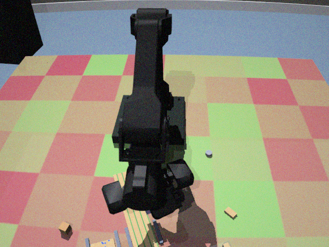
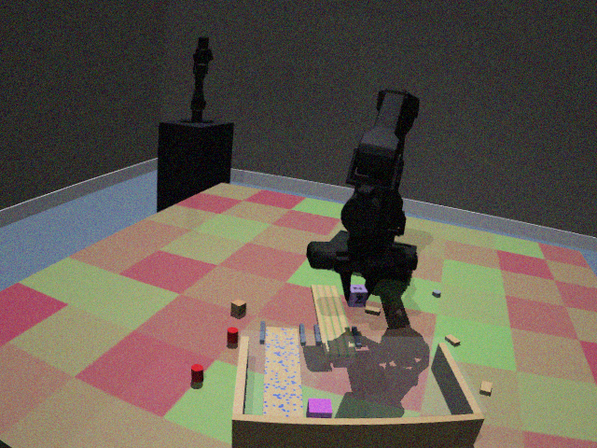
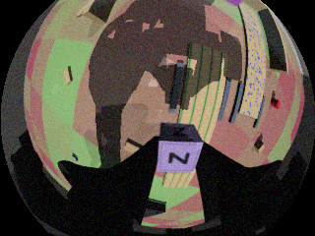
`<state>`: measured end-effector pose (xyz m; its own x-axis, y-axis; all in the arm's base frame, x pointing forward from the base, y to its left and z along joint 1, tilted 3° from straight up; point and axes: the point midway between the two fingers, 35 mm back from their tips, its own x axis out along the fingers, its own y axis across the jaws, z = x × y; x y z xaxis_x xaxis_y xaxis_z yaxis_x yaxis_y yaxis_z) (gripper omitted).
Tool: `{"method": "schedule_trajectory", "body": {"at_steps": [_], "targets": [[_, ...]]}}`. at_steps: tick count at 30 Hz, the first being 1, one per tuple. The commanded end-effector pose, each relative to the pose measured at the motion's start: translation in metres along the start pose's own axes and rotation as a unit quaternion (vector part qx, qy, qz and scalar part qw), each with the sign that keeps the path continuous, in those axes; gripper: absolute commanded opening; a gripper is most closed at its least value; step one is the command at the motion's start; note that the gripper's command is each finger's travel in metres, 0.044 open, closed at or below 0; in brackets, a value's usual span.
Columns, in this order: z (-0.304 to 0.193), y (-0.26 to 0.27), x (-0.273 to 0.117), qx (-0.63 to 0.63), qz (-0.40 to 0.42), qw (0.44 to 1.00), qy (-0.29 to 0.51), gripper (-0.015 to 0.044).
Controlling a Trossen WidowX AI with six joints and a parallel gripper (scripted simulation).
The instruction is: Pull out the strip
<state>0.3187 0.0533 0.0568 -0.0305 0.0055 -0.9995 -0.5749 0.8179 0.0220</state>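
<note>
A lilac cube (image 2: 357, 295) (image 3: 179, 156) with a dark letter, N or Z, is pinched between the fingertips. My gripper (image 2: 357, 292) (image 3: 176, 141) is shut on it and holds it above the mat. In the top view the arm hides the cube. A pale strip with green lines (image 1: 135, 221) (image 2: 321, 299) (image 3: 211, 98) lies flat, partly between two grey rails, and reaches out from them toward the robot's base. The cube does not rest on it. A strip with blue speckles (image 1: 102, 244) (image 2: 283, 371) (image 3: 254, 69) lies between other rails.
A low wooden wall (image 2: 356, 435) rims the front, with a magenta block (image 2: 319, 408) inside. Red cylinders (image 2: 232, 337) (image 2: 197, 374) stand at the left. Small wooden blocks (image 1: 230, 212) (image 2: 238, 308) lie around; one (image 2: 372, 309) is near the held cube. Grey rails (image 1: 158, 231) (image 2: 302, 334) flank the strips.
</note>
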Motion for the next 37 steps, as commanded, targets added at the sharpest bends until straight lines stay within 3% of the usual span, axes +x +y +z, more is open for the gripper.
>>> {"method": "schedule_trajectory", "body": {"at_steps": [1,12,37], "targets": [[-0.012,0.007,-0.001,-0.001,0.001,1.0,-0.003,0.0],[-0.015,0.008,-0.036,-0.001,0.001,1.0,-0.003,0.0],[-0.015,0.008,-0.037,-0.001,0.001,1.0,-0.003,0.0]]}}
